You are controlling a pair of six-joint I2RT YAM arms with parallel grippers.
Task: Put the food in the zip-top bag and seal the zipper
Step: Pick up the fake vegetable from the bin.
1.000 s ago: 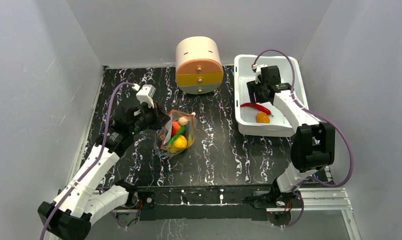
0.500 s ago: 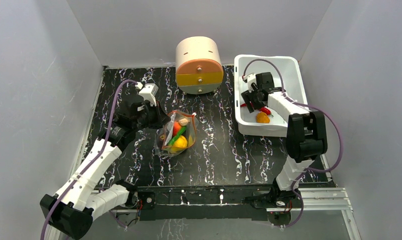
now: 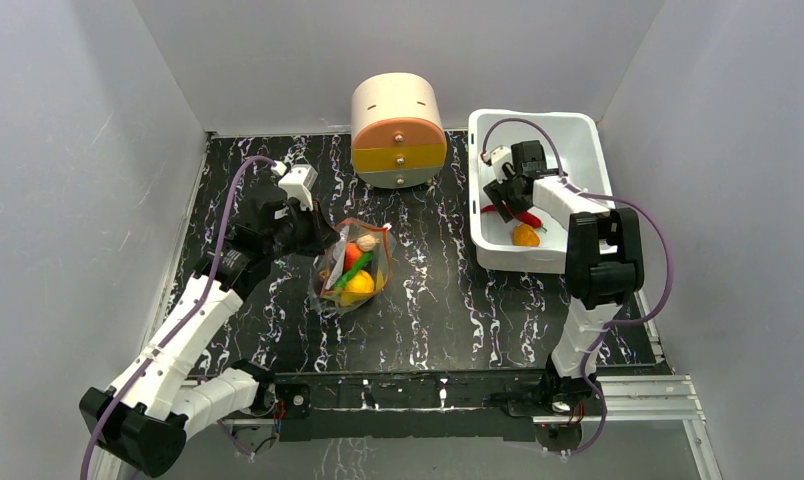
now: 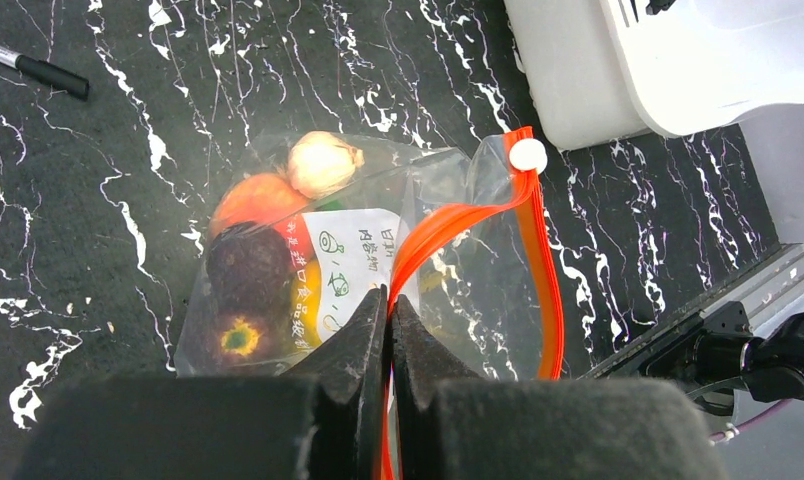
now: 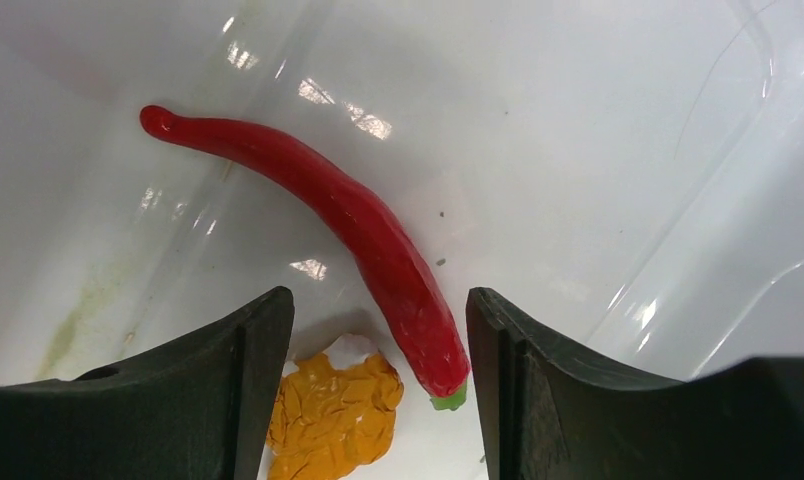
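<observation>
right wrist view is showing the right gripper (image 5: 373, 310) hanging wide over the red chili (image 5: 358, 225) and orange fruit (image 5: 328, 415) inside the white tub (image 3: 578, 140), while left of the tub the left gripper (image 4: 388, 300) is pinching the zipper (image 4: 538, 260) of the part-filled, unsealed zip-top bag (image 4: 308, 260).

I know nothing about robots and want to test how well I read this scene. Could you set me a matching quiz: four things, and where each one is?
Things:
1. red chili
2. beige bulb
3. zipper strip
4. black pen

Places:
A. inside the clear bag
B. lying on the table, outside the bag
C. in the white tub
D. pinched by the left gripper

Pairs: 1-C, 2-A, 3-D, 4-B
</observation>
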